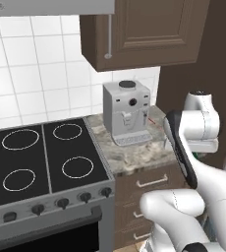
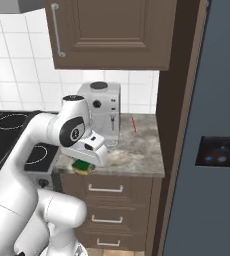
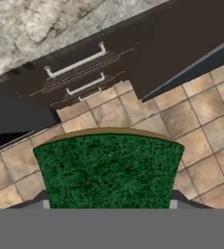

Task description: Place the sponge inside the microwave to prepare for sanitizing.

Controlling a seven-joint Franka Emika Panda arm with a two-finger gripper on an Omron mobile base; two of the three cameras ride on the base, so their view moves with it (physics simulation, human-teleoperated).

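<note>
Sponge (image 3: 108, 170) sits clamped between the gripper's (image 3: 108, 206) two fingertips, green scrub face toward the hand camera, a thin yellow edge along its far side. I judge it light, soft and compressible, with a rough, non-slippery green face and nothing fragile about it. Holding it across the short sides, as now, looks adequate; squeezing harder would only deform it.

In the right base view, sponge (image 2: 82, 167) shows as a small green-and-yellow patch under the white hand, off the front edge of the counter (image 2: 137, 150) and above the top drawer (image 2: 107, 187). Coffee machine (image 2: 103, 112) stands behind it on the counter, well apart.

Hand view adds what lies below: tiled floor (image 3: 206, 121) and drawer fronts, so the sponge hangs in the air, resting on nothing.

Left base view gives the stove (image 1: 41, 157) beside the counter and the coffee machine (image 1: 127, 112), but the arm covers the hand there.

I cannot locate the microwave from here.
</note>
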